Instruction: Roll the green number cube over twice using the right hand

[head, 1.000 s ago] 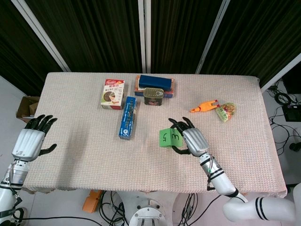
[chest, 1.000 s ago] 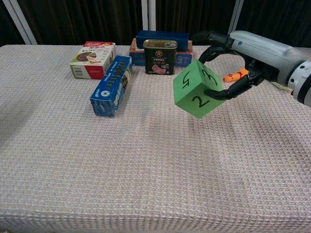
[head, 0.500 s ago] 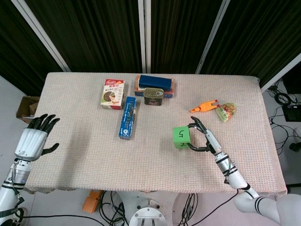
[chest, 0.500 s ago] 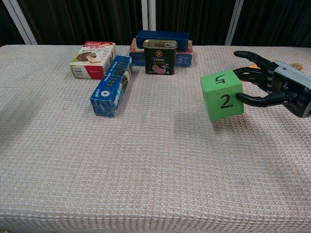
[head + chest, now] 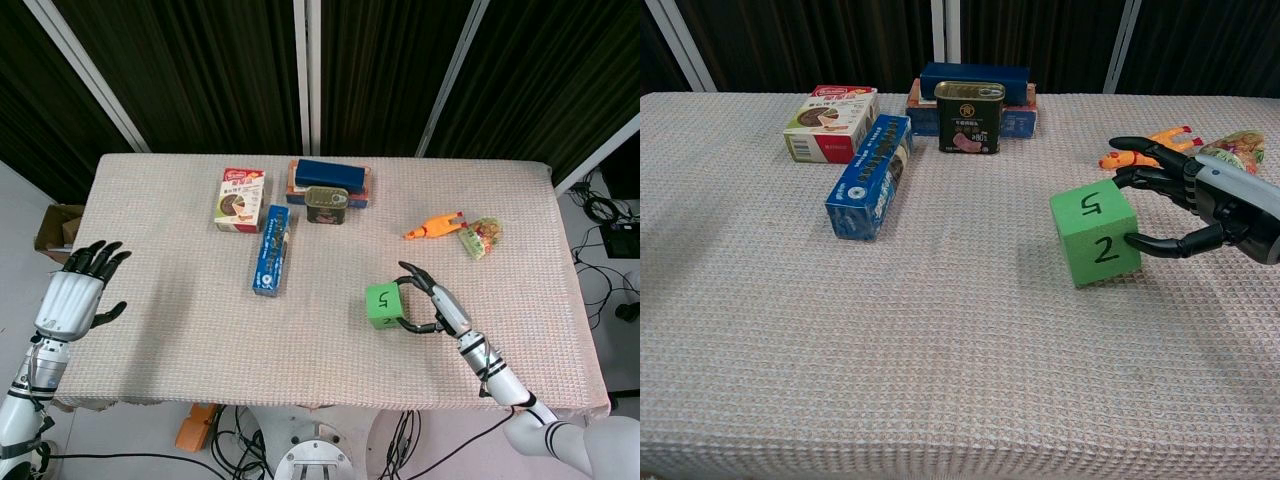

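1. Now, far left: left hand (image 5: 72, 298) hangs off the table edge, fingers spread, holding nothing. Not part of this step; it is clear of the work where it is.
2. Back-left cluster: red-white box (image 5: 830, 122), blue carton (image 5: 869, 175), tin can (image 5: 969, 116) in front of a dark blue box (image 5: 974, 80). All well apart from the cube, so a roll toward the left has free cloth.
3. Green number cube (image 5: 1095, 231) is tilted, coming down onto the table (image 5: 890, 330), right of centre, "5" on top and "2" facing the chest cam. It is not settled yet, tilt visible.
4. Right hand (image 5: 1200, 207) is just beside the cube's right face. Thumb tip touches or nearly touches the front-right edge; upper fingers (image 5: 1140, 180) are spread and curled near the top-right edge. Can't tell from either view whether they press the cube. Reads as a loose cradle, not a firm grip.
5. Judgement: step in hand is setting the cube down and letting it go. Do any further roll well by pushing high on the right face w/ the fingers, keeping the thumb low as a guide, so the cube tips over its left bottom edge instead of sliding on the weave.
6. Risk: too low a push = skid. Check the top number differs after each roll.
7. Far right: orange toy (image 5: 1145, 146) and snack bag (image 5: 1232, 146) lie behind the hand; keep the wrist off them.
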Motion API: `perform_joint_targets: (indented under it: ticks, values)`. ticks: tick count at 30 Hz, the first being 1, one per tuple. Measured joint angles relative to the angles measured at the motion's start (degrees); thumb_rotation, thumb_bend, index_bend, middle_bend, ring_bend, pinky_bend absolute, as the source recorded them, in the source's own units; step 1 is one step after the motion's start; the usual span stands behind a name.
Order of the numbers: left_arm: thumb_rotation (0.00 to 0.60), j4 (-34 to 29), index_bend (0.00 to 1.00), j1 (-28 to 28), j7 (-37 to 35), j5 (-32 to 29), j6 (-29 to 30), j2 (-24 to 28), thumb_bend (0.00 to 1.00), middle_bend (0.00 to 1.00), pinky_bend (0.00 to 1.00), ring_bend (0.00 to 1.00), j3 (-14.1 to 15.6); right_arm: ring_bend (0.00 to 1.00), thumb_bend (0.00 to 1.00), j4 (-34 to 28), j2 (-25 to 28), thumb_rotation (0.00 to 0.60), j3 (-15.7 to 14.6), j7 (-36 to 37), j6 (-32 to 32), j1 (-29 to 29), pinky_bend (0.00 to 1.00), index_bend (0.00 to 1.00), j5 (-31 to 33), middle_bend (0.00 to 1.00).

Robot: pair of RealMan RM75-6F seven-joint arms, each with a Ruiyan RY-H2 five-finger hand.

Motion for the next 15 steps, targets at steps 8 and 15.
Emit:
perform_joint_targets:
  ticks: [8, 15]
  values:
    - [0.596, -0.44, 0.20, 0.04, -0.50, 0.20, 0.26, 0.26, 0.17, 0.15, 0.20, 0.12, -0.06, 0.00, 0.00, -2.87, 2.57, 0.600, -0.50, -5.08, 2.56, -1.21, 0.00, 0.00, -1.23, 0.00]
    - [0.594, -1.18, 0.20, 0.30, -1.28, -0.59, 0.05, 0.95, 0.17, 0.15, 0.20, 0.12, -0.21, 0.00, 0.00, -11.92, 8.31, 0.600, -0.03, -16.24, 7.03, -1.89, 0.00, 0.00, -3.21, 0.00]
